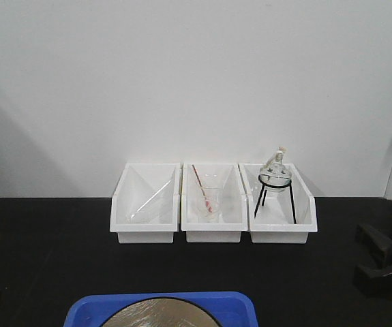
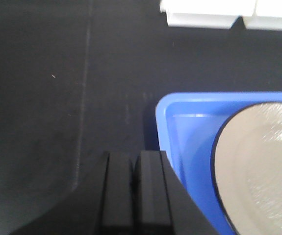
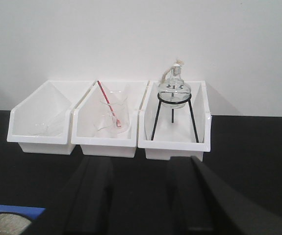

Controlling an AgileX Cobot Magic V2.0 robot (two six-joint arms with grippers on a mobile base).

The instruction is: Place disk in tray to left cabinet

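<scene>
**Status: disk seated in tray, transfer to cabinet not begun**

1. The disk (image 2: 258, 166) lies flat inside the tray (image 2: 180, 122). It fills most of the floor, with blue showing between its black rim and the tray wall on the left side. Its tan face is glossy and looks clean, and the visible arc of the rim shows no chips.

2. The tray sits on the black desk (image 2: 57, 98) at the near edge, well apart from the 3 white bins (image 1: 213, 204) against the wall. Neither tray nor disk is lifted.

3. Your left tool (image 2: 134, 196) has its fingers together with nothing between them. It is well above the desk, out to the left of the tray.

4. Your right tool (image 3: 150, 205) has its fingers apart and empty, facing the bins and holding nothing.

5. The left cabinet appears in no view.

Assessment: the task is at its start. Gripping the tray, lifting it, carrying it and setting it on a shelf are all outstanding. The glossy disk may slide if you tilt the tray, so keep it level.
</scene>
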